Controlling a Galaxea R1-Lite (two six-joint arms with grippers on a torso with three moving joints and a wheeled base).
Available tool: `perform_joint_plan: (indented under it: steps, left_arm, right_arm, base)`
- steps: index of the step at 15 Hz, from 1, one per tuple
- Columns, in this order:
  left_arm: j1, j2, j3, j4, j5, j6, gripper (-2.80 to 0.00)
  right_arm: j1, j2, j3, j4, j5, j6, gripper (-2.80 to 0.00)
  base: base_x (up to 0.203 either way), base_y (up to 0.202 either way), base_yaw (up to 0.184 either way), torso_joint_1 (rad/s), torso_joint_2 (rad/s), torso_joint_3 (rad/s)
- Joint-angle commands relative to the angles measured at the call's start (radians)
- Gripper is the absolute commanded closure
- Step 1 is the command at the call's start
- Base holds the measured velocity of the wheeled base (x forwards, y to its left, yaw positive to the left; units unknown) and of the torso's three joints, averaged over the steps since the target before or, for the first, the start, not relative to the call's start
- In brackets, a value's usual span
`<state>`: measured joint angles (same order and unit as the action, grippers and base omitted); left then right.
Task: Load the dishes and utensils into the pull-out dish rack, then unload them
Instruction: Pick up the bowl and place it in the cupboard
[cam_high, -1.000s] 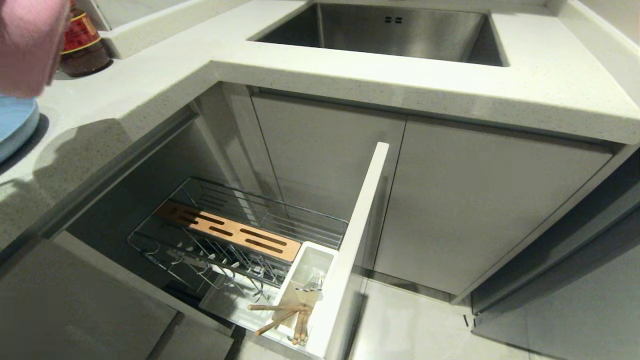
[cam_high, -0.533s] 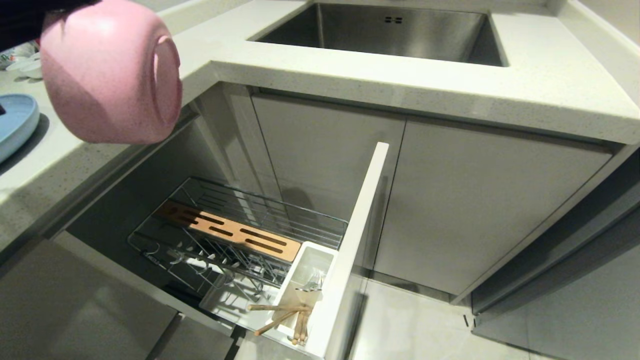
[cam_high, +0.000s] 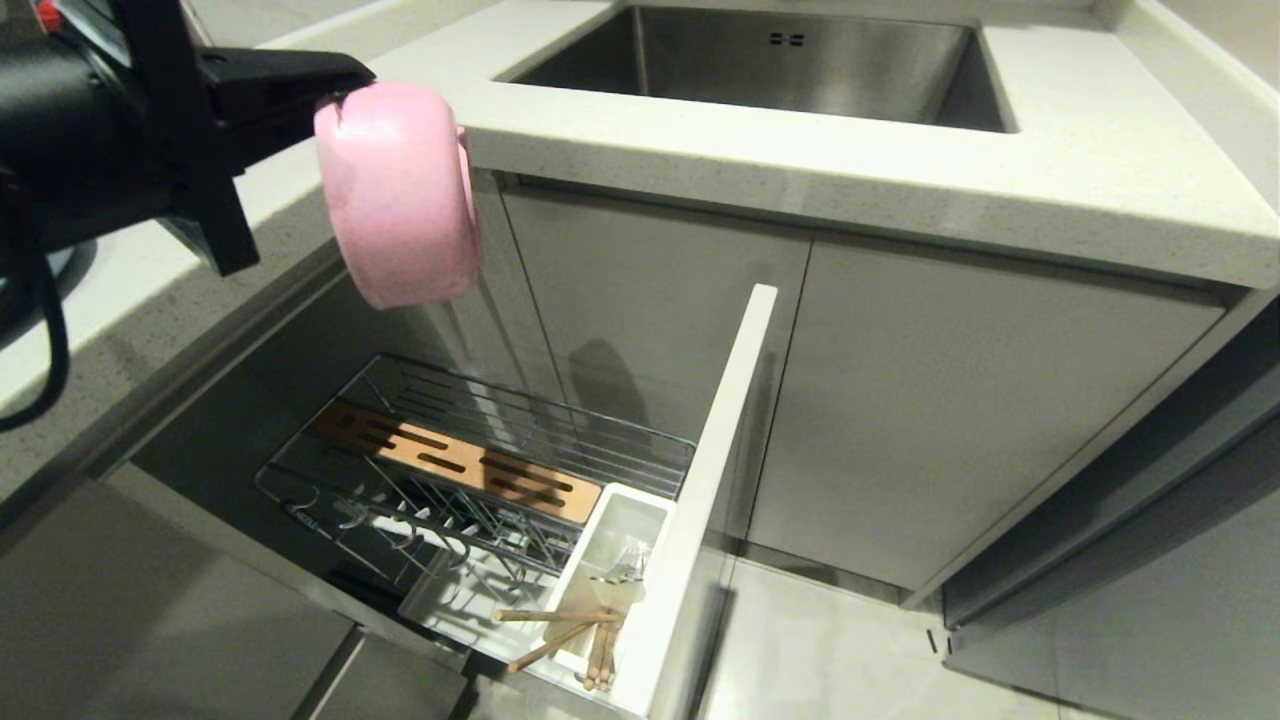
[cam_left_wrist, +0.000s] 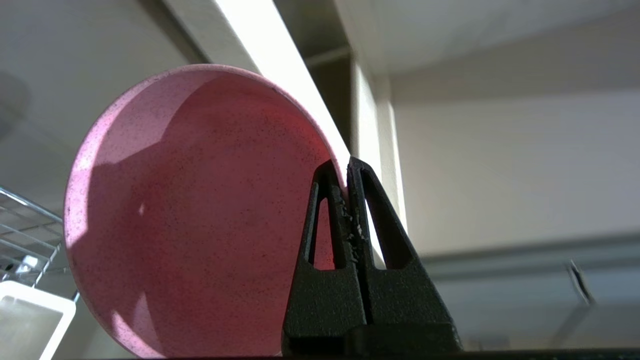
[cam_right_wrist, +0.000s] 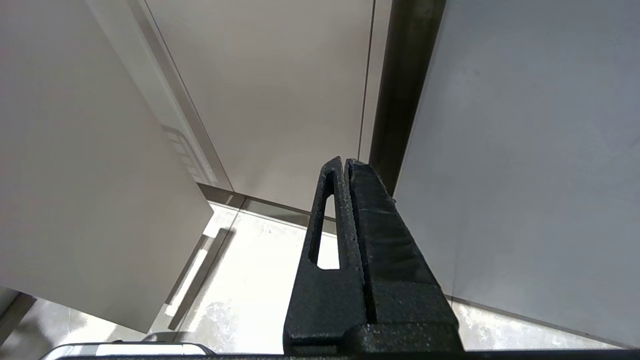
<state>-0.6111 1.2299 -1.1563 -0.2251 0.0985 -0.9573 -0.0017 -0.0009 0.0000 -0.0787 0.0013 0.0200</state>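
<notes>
While the pink bowl (cam_high: 400, 195) is being swung in from ten o'clock, tipped on edge, its rim is being pinched by the left gripper's (cam_high: 335, 98) shut fingers (cam_left_wrist: 332, 210), above the pull-out dish rack (cam_high: 470, 480), so loading is being continued.

You have swung the left gripper (cam_high: 340, 95) in from the 10 o'clock corner toward the middle, and its black arm now fills that corner. The pink bowl (cam_high: 400, 195), pinched by its rim, has travelled with it and turned on edge, now hanging over the back end of the pull-out dish rack (cam_high: 470, 480), off the counter.
</notes>
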Motion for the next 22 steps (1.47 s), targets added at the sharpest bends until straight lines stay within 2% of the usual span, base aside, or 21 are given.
perform_joint_plan:
  steps: [1,4,6,8,13,17,22]
  left_arm:
    - [-0.026,0.075,0.068,-0.141,0.060,-0.010,0.00]
    - [-0.097,0.171,0.178,-0.331,0.222,-0.007,0.00]
    - [-0.148,0.230,0.201,-0.388,0.355,-0.008,0.00]
    - [-0.189,0.293,0.214,-0.426,0.458,-0.012,0.00]
    - [-0.196,0.426,0.311,-0.753,0.532,-0.006,0.00]
    - [-0.175,0.534,0.339,-0.892,0.569,-0.003,0.00]
    - [-0.112,0.660,0.360,-1.039,0.604,-0.013,0.00]
  right_arm:
    - [0.000,-0.001,0.026,-0.001,0.000,0.000,0.00]
    - [0.000,-0.001,0.026,-0.001,0.000,0.000,0.00]
    - [0.000,-0.001,0.026,0.000,0.000,0.000,0.00]
    - [0.000,-0.001,0.026,-0.001,0.000,0.000,0.00]
    - [0.000,-0.001,0.026,-0.001,0.000,0.000,0.00]
    - [0.000,-0.001,0.026,-0.001,0.000,0.000,0.00]
    - [0.000,-0.001,0.026,0.000,0.000,0.000,0.00]
  base:
    - [0.000,0.000,0.000,0.000,0.00,0.000]
    - [0.000,0.000,0.000,0.000,0.00,0.000]
    - [0.000,0.000,0.000,0.000,0.00,0.000]
    - [0.000,0.000,0.000,0.000,0.00,0.000]
    - [0.000,0.000,0.000,0.000,0.00,0.000]
    - [0.000,0.000,0.000,0.000,0.00,0.000]
    - [0.000,0.000,0.000,0.000,0.00,0.000]
